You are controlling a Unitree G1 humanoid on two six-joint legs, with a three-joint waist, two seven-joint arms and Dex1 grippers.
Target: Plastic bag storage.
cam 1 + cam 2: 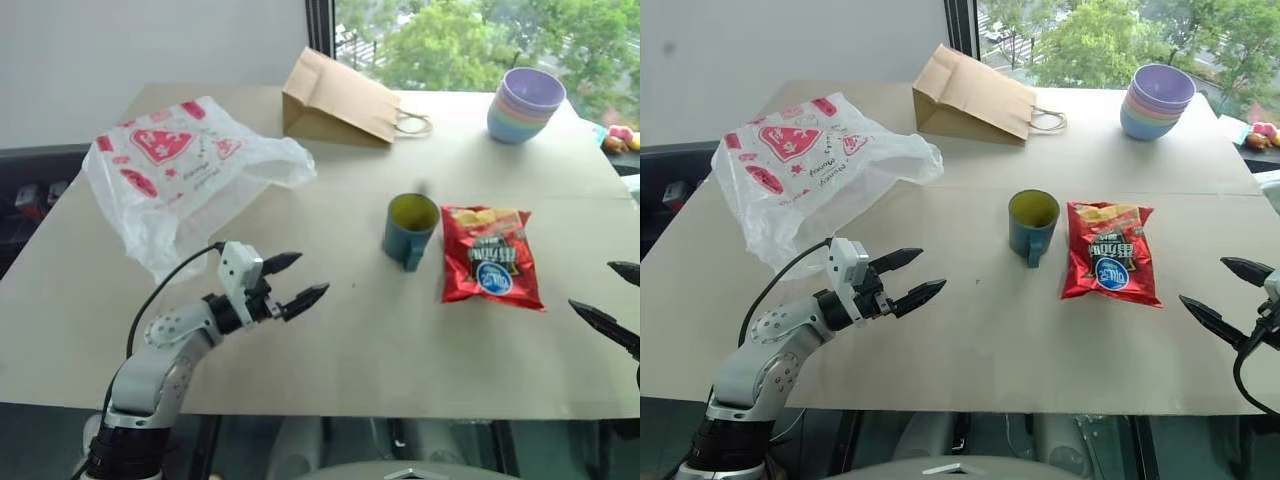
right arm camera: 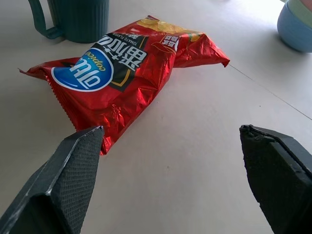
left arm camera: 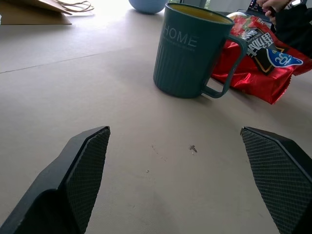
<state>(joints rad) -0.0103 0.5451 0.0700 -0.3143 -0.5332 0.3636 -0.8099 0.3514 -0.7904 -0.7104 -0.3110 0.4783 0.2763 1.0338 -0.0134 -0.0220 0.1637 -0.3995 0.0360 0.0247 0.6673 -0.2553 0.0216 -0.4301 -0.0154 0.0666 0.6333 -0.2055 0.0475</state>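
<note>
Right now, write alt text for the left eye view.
A crumpled plastic bag lies untouched at the table's left; the left gripper hovers open just short of it. A teal cup and a red chip packet sit mid-table, a paper bag and stacked bowls behind.

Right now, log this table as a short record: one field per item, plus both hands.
plastic bag: lying loose on the table's far left, untouched
paper bag: brown, lying at the far edge by the window, handles toward the bowls
bowls: stacked, far right
mug: teal, upright, mid-table, apparently empty
chip packet: red, flat, just right of the mug
left hand: open, holding nothing, over the near left of the table, pointing toward the mug
right hand: open, holding nothing, at the near right edge, facing the chip packet
</note>
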